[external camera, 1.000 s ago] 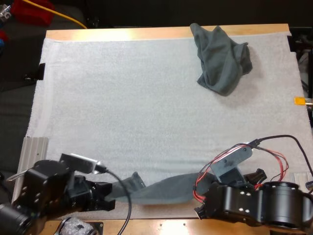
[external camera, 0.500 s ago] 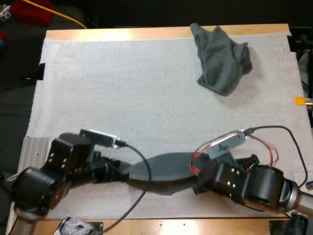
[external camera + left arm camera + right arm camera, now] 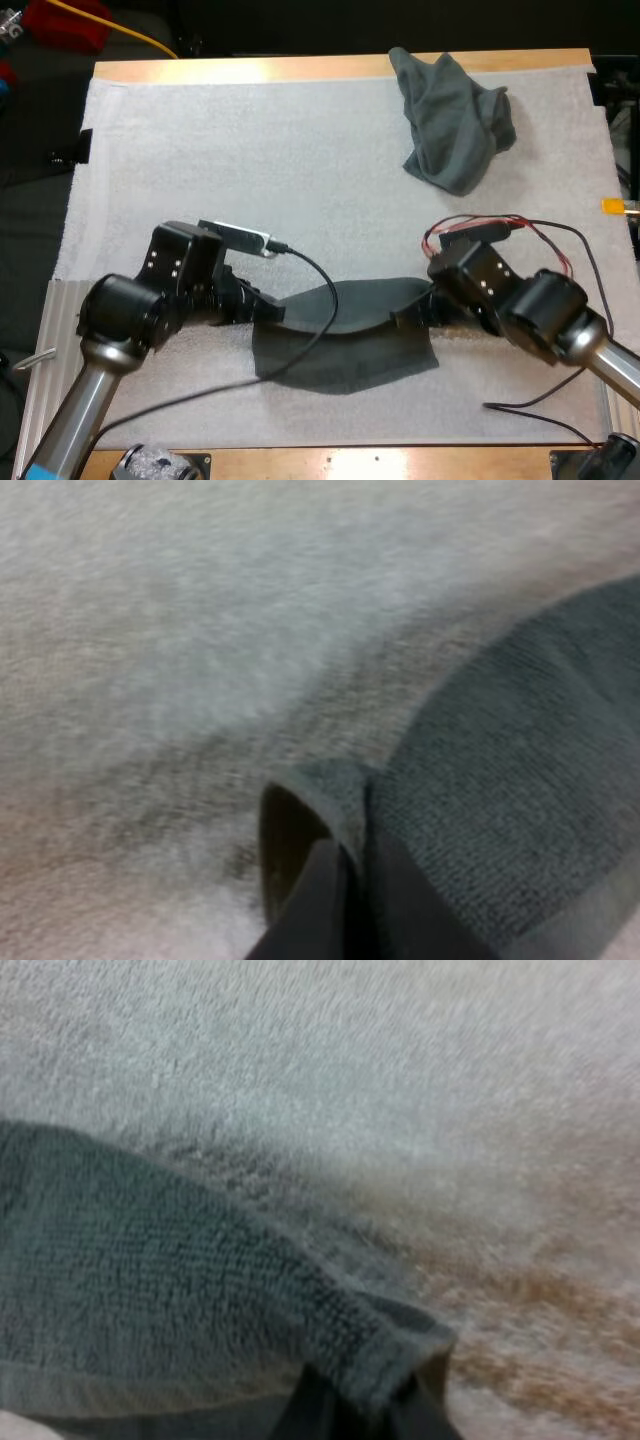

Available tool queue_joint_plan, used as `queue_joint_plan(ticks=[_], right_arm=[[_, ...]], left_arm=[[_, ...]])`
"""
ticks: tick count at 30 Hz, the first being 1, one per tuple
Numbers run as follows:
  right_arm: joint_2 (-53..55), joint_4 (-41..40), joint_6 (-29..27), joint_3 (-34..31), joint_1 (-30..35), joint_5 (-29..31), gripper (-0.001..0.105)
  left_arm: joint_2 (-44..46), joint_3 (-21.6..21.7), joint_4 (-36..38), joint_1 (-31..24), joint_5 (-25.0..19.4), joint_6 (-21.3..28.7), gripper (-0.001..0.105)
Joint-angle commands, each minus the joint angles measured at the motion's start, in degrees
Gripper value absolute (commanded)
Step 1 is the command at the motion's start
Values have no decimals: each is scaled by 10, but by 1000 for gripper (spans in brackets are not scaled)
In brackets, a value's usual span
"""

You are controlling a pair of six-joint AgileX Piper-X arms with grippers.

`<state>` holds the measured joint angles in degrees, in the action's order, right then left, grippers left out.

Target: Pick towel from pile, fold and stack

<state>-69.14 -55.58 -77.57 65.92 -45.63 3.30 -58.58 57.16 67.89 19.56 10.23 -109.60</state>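
The spread towel [image 3: 345,345] is over the near half of the white mat [image 3: 200,170], about midway between the mat's left and right edges. It is stretched between the two grippers. Its far edge sags in a shallow curve from one gripper to the other, and the rest falls toward the mat's near edge, with a thin shadow along its lower hem. Whether that hem rests on the mat I cannot tell.

The left gripper [image 3: 268,311] is clamped on the towel's left corner. From the left wrist camera, a dark finger [image 3: 315,905] shows with the hem curled tightly over it and the grey-green weave running off beside it above the mat. The right gripper [image 3: 408,316] is pinched onto the opposite corner. In the right wrist view the thick hem is folded over the dark fingers [image 3: 330,1410] and the cloth spreads away from them. The two arms reach in from opposite sides and face each other across the cloth.

Well apart from this, the crumpled towel [image 3: 455,120] sits heaped at the mat's far right corner. Its top lies over the strip of bare wooden table [image 3: 250,70] along the far edge.
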Motion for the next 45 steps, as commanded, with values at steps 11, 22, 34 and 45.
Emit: queue_joint_plan(ticks=[11, 22, 34, 45], right_arm=[[-88, 86, 72, 0, 68, -76, 2], [-174, 173, 190, 0, 148, -191, 2], [-234, 254, 260, 0, 194, -239, 2], [-253, 319, 299, 0, 200, -237, 22]], left_arm=[[-122, 0, -86, -81, 107, 37, 0], [-227, 0, -170, -135, 173, 37, 0], [-323, 0, -218, -194, 247, 18, 0], [-355, 0, -248, -202, 274, 2, 53]])
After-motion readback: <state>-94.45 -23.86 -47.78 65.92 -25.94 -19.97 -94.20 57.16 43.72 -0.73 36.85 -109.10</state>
